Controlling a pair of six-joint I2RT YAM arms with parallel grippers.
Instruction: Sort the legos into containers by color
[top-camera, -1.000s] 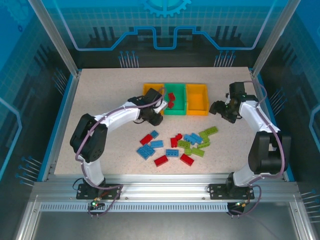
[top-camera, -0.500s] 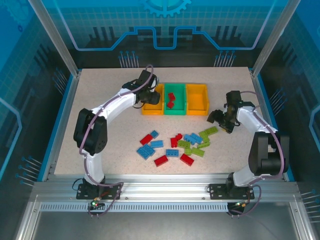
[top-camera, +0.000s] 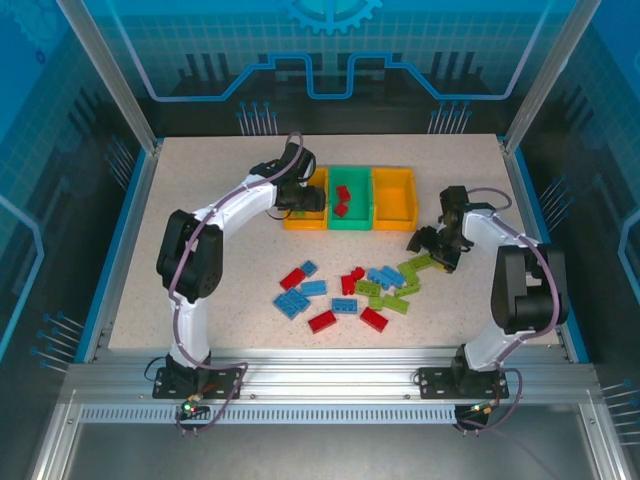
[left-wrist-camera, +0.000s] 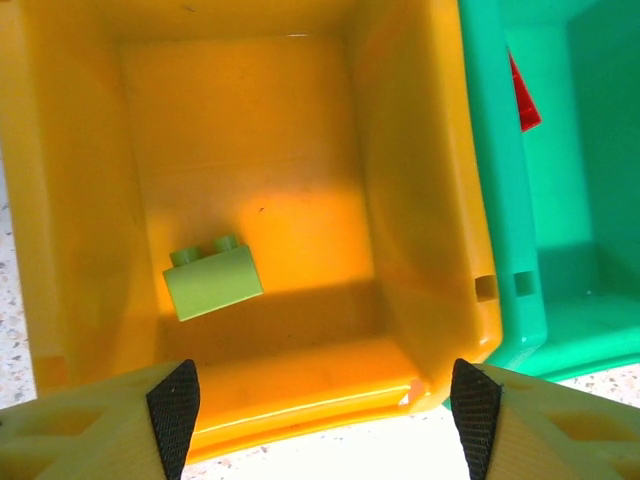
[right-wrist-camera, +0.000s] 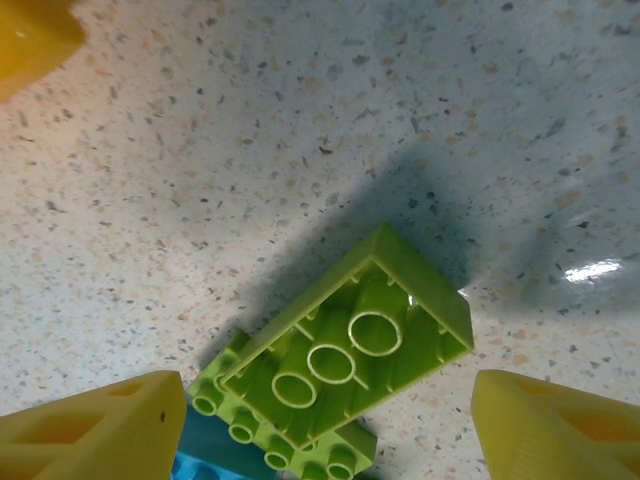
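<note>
My left gripper (left-wrist-camera: 324, 420) hangs open above the left yellow bin (left-wrist-camera: 420, 200), at its near wall; in the top view this gripper (top-camera: 300, 195) is over that bin (top-camera: 305, 220). One lime brick (left-wrist-camera: 213, 278) lies on the bin's floor. The green middle bin (top-camera: 352, 215) holds red bricks (top-camera: 342, 196). My right gripper (right-wrist-camera: 325, 430) is open just above an upside-down lime brick (right-wrist-camera: 350, 345), which rests on a second lime brick (right-wrist-camera: 300, 450). In the top view the right gripper (top-camera: 432, 245) is at the lime bricks (top-camera: 420, 264).
Loose red, blue and lime bricks (top-camera: 350, 290) lie scattered on the table in front of the bins. The right yellow bin (top-camera: 394, 198) stands just left of the right arm, and its corner (right-wrist-camera: 30, 35) shows at top left. A blue brick (right-wrist-camera: 195, 465) touches the lime pair.
The left gripper moved from in front of the bins up over the left yellow bin. The right gripper came down and left to the lime bricks.
</note>
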